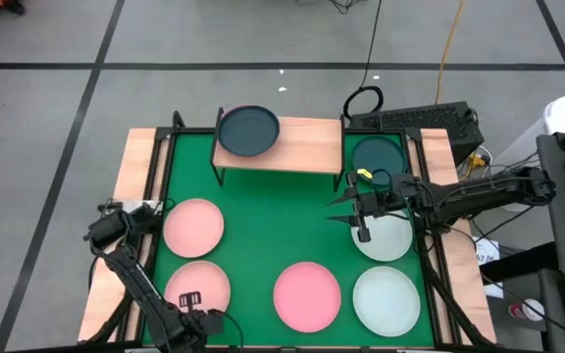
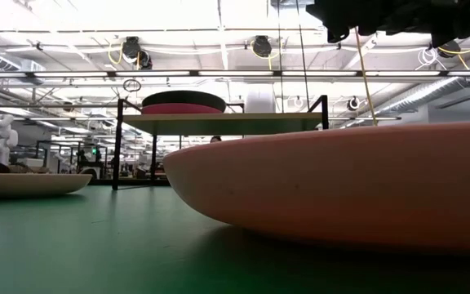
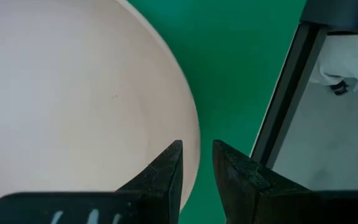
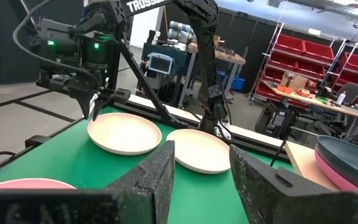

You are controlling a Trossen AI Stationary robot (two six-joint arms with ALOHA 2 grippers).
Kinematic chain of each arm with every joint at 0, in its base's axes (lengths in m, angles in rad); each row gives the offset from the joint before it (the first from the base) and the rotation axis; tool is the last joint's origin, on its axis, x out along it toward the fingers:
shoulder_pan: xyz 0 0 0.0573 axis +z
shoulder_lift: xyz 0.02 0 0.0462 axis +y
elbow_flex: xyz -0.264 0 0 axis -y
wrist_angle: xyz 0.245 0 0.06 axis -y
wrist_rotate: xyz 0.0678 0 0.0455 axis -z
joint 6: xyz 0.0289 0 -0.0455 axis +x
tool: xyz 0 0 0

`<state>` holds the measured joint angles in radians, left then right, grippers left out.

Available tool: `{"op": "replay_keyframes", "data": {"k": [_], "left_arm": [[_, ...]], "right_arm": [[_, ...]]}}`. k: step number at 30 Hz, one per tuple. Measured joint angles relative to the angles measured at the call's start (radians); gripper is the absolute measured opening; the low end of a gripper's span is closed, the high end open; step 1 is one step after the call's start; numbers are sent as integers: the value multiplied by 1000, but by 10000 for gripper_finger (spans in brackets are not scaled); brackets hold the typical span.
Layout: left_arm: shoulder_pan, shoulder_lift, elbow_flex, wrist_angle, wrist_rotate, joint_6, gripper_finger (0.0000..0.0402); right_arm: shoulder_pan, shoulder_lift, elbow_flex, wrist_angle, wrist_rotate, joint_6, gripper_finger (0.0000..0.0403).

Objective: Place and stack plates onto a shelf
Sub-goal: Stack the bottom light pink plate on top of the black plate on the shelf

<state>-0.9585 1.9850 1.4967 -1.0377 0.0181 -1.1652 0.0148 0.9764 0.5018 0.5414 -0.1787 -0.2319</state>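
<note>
The shelf (image 1: 292, 147) already carries a dark teal plate (image 1: 248, 129) stacked on a pink one at its left end; six plates lie on the green bench (image 1: 263, 230); the right gripper (image 1: 361, 218), fingers spread and empty, hovers beside the pale mint plate (image 1: 385, 238) just in front of the shelf's right end, apparently idle; next it must stay parked there; the left gripper (image 3: 197, 168), fingers slightly parted, moves in to pinch the rim of a salmon plate (image 1: 197, 289) far from the shelf

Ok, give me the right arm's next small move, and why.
Probably hold the right gripper still near the mint plate: it hangs open and empty beside it, while the left gripper is busy picking up a salmon plate.
</note>
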Motion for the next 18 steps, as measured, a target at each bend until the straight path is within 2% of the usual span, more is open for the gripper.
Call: {"op": "replay_keyframes", "data": {"k": [5, 14, 18], "left_arm": [[0, 0, -6, 21, -24, -24, 93], [-2, 0, -102, 173, -45, -120, 93], [-2, 0, -121, 175, -45, -139, 93]], "right_arm": [[0, 0, 0, 0, 0, 0, 135], [0, 0, 0, 0, -1, 3, 135], [0, 0, 0, 0, -1, 4, 135]]}}
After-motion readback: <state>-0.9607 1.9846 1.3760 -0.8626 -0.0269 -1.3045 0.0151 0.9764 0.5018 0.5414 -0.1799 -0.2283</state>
